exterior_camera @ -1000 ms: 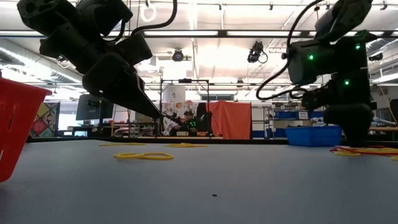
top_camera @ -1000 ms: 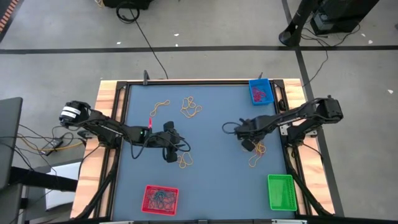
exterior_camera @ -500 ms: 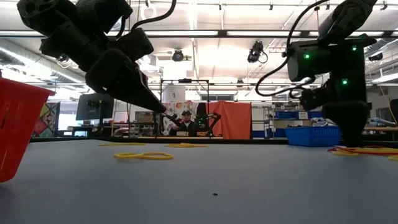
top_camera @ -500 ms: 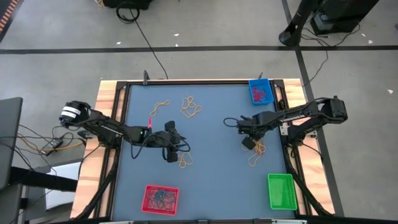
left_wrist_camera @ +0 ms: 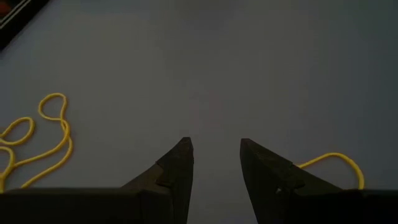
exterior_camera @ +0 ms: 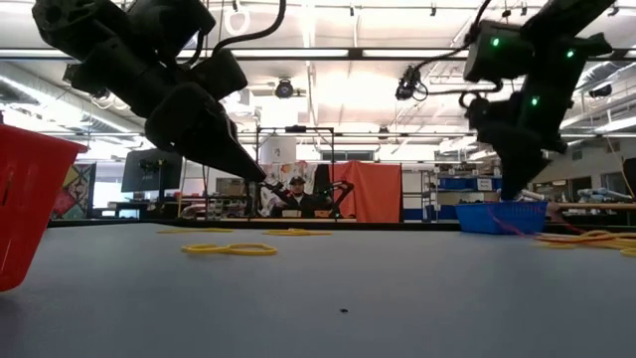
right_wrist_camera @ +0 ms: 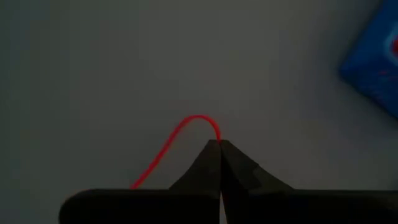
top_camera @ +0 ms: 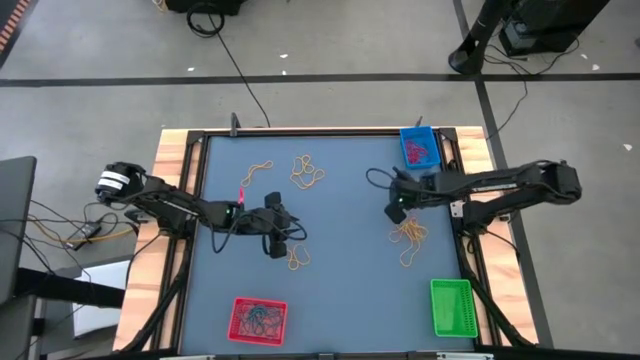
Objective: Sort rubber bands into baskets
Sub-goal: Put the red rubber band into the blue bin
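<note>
Right end effector (right_wrist_camera: 219, 144) pinched on thin red rubber band (right_wrist_camera: 176, 138) | left end effector (left_wrist_camera: 216, 149) agape; empty

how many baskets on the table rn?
3: blue basket at the far right corner, green basket at the near right corner, red basket at the near edge, left of centre. None looks hidden.

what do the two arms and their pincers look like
Both arms are dark, jointed and trailed by black cables. The left pincer and right pincer each end in two dark, tapering, wedge-shaped fingers. Small green lights glow on the right arm; the left arm has a white-marked base joint.
</note>
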Controlling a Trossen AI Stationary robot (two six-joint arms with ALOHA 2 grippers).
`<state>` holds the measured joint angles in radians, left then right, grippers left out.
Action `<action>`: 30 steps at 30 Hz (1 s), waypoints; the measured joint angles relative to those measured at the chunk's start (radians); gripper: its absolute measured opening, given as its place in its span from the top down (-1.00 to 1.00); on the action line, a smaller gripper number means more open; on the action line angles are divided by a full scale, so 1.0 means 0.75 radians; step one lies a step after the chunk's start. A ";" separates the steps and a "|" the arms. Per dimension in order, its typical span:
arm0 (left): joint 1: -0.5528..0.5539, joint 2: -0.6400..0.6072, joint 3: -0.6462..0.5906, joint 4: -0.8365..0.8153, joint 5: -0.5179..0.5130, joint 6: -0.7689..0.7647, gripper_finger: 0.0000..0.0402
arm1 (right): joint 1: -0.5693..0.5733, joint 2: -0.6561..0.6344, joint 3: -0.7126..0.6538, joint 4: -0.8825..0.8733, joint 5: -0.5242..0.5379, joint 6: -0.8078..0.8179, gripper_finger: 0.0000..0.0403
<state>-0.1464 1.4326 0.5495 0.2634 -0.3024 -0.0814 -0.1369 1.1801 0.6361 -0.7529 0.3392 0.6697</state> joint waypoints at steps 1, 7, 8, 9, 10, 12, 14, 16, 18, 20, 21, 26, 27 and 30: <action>0.002 0.000 0.000 0.000 0.008 -0.001 0.31 | -0.003 -0.030 0.000 0.001 0.007 0.001 0.98; 0.003 0.000 0.000 0.001 0.043 -0.007 0.31 | 0.011 -0.220 0.001 0.040 -0.056 0.014 0.98; 0.003 0.000 0.000 0.000 0.043 -0.006 0.31 | 0.016 -0.250 0.001 0.054 -0.088 0.013 0.98; 0.003 0.000 0.000 0.000 0.043 -0.005 0.31 | 0.022 -0.282 0.001 0.067 -0.108 0.011 0.98; 0.003 0.000 0.000 0.001 0.043 -0.005 0.31 | 0.028 -0.314 0.001 0.082 -0.114 0.011 0.98; 0.003 0.000 0.000 0.001 0.043 -0.005 0.31 | 0.035 -0.370 0.002 0.117 -0.110 0.008 0.98; 0.003 0.000 0.000 0.001 0.043 -0.004 0.31 | 0.035 -0.420 0.002 0.152 -0.104 -0.009 0.98; 0.003 0.000 0.000 0.001 0.044 0.001 0.31 | 0.033 -0.464 0.002 0.195 -0.112 -0.030 0.98; 0.003 0.000 0.000 0.001 0.044 0.001 0.31 | 0.030 -0.503 0.002 0.237 -0.138 -0.047 0.98; 0.003 0.000 0.000 0.000 0.045 0.002 0.31 | 0.030 -0.535 0.002 0.288 -0.166 -0.054 0.98; 0.003 0.000 0.000 0.000 0.045 0.002 0.31 | 0.033 -0.548 0.002 0.312 -0.174 -0.055 0.98; 0.002 0.000 0.000 0.002 0.070 0.003 0.31 | 0.044 -0.591 0.003 0.432 -0.191 -0.070 0.98; 0.002 0.000 0.000 0.002 0.070 0.003 0.31 | 0.044 -0.596 0.003 0.459 -0.194 -0.081 0.98; 0.002 0.000 0.000 0.003 0.070 0.003 0.31 | 0.044 -0.603 0.003 0.553 -0.203 -0.106 0.98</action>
<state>-0.1448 1.4326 0.5495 0.2658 -0.2499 -0.0795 -0.1039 0.7278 0.6384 -0.3382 0.1868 0.5898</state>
